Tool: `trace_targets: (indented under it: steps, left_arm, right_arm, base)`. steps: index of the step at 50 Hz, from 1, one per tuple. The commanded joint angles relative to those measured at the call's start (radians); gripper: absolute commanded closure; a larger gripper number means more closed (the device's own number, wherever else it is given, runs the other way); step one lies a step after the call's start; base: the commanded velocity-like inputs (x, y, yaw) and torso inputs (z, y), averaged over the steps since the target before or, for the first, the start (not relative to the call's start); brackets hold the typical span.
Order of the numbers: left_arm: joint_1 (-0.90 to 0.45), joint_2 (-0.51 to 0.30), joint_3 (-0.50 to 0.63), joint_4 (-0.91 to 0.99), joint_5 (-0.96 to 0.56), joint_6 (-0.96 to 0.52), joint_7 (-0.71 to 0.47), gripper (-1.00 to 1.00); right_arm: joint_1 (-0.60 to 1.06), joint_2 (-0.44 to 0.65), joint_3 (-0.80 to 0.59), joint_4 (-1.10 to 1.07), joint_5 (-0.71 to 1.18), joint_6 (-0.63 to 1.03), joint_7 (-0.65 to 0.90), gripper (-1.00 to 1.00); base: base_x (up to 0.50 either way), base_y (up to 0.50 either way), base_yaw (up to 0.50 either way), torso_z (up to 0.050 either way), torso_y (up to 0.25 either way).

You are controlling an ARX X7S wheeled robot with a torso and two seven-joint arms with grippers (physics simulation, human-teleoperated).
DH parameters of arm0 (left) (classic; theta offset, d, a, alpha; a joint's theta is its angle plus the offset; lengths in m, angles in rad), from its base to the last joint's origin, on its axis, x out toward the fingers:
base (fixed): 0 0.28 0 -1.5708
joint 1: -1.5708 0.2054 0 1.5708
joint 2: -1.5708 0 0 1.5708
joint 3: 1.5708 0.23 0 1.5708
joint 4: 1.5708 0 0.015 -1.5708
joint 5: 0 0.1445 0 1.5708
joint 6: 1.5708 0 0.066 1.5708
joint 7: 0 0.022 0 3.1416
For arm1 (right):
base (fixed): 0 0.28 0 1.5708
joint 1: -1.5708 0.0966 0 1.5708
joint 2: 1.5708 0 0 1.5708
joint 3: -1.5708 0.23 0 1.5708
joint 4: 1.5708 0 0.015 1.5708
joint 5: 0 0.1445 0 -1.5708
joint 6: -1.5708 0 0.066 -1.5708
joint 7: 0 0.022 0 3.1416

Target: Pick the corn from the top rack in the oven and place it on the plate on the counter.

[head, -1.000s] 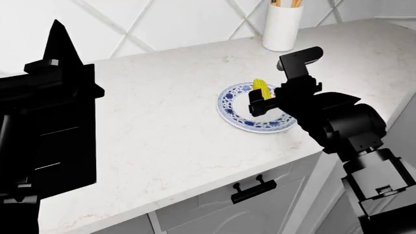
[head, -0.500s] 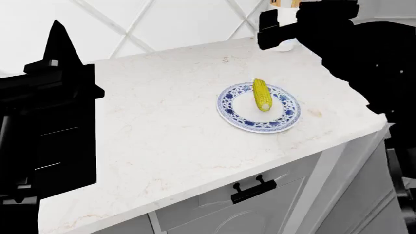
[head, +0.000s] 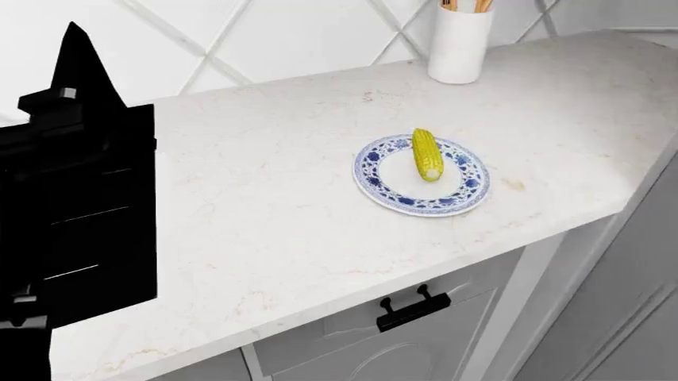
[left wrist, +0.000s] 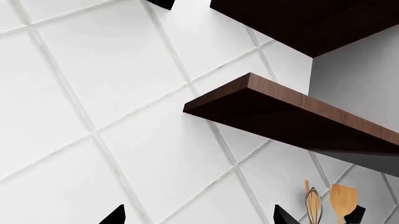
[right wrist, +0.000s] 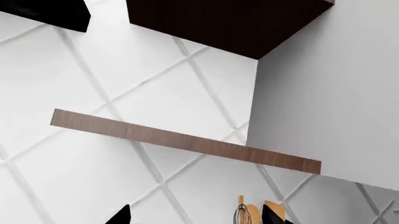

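Observation:
The yellow corn (head: 426, 154) lies on the blue-rimmed white plate (head: 382, 189), which sits on the marble counter (head: 275, 214); nothing touches it. My left arm (head: 75, 198) is a black mass at the head view's left edge, well clear of the plate. The left gripper (left wrist: 199, 219) is open and faces the tiled wall, with nothing between its fingertips (left wrist: 115, 217). The right gripper (right wrist: 196, 218) is also open and empty, facing the wall, and does not show in the head view. Neither the oven nor the top rack is in view.
A white utensil holder (head: 460, 44) stands at the counter's back right. Below the counter's front edge is a cabinet drawer with a black handle (head: 414, 308). Wooden shelves (left wrist: 293, 116) (right wrist: 187, 140) and dark wall cabinets (right wrist: 224, 23) hang on the wall.
The right arm let go of the corn on the plate, rose up and to the right, and left the head view. The left arm shifted slightly up and left.

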Motion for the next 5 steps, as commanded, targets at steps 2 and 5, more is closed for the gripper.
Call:
trace_targets:
  steps: [2,5]
  left_arm:
    - [-0.003,-0.031,-0.029,-0.003,0.0,0.007,-0.006,-1.0]
    - [0.003,-0.037,-0.039,-0.008,0.008,0.013,-0.001,-1.0]
  right_arm:
    - [-0.099,0.135,0.153,-0.308,0.487,0.046,0.403,-1.0]
    - [-0.132,0.186,0.171,-0.336,0.539,0.033,0.438,-1.0]
  base:
    - [0.0,0.0,0.0,0.0,0.0]
    - [0.0,0.0,0.0,0.0,0.0]
